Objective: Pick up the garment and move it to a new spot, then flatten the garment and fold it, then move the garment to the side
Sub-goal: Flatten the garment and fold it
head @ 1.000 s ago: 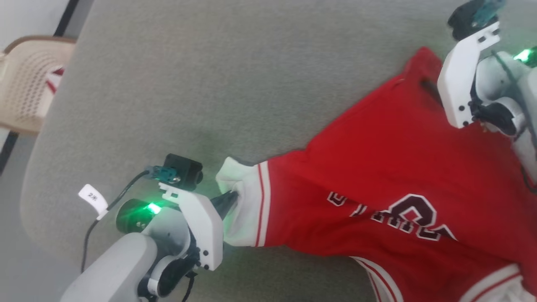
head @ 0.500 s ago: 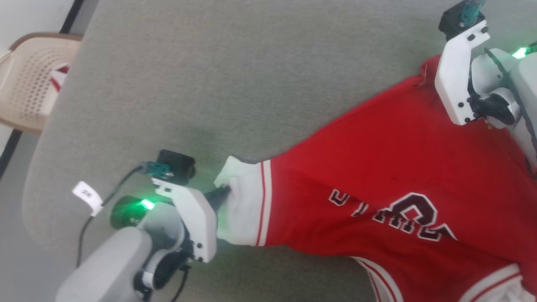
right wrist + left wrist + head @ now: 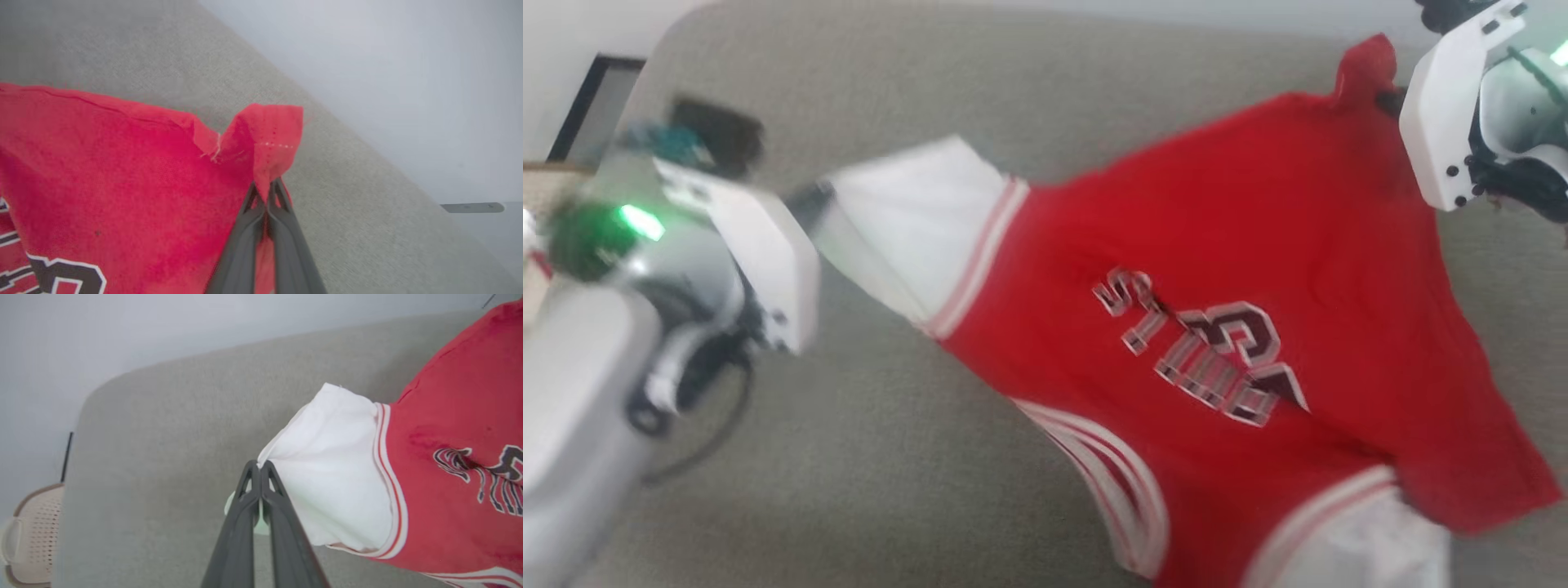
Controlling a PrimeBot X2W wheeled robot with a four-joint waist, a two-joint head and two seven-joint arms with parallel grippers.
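The garment (image 3: pixel 1241 245) is a red jersey with white sleeves, striped trim and dark lettering, stretched between both arms above the grey padded table (image 3: pixel 980 90). My left gripper (image 3: pixel 810 196) is shut on the edge of a white sleeve (image 3: pixel 327 465); the left wrist view shows its fingertips pinched on the cloth (image 3: pixel 260 467). My right gripper (image 3: pixel 1390 100) is shut on a red corner of the hem at the upper right, with the fabric (image 3: pixel 269 143) bunched over its tips (image 3: pixel 267 190). The jersey's lower part drapes down toward the near edge.
A beige perforated plastic basket (image 3: pixel 30 535) stands off the table's left end. The table's rounded far edge (image 3: pixel 367 155) runs close behind the right gripper, with a pale wall beyond. Bare grey table surface (image 3: pixel 849 457) lies below the left arm.
Both grippers have lifted and spread the garment, which now hangs stretched instead of lying on the table. The left arm rose up and to the left. The head view has shifted and is blurred.
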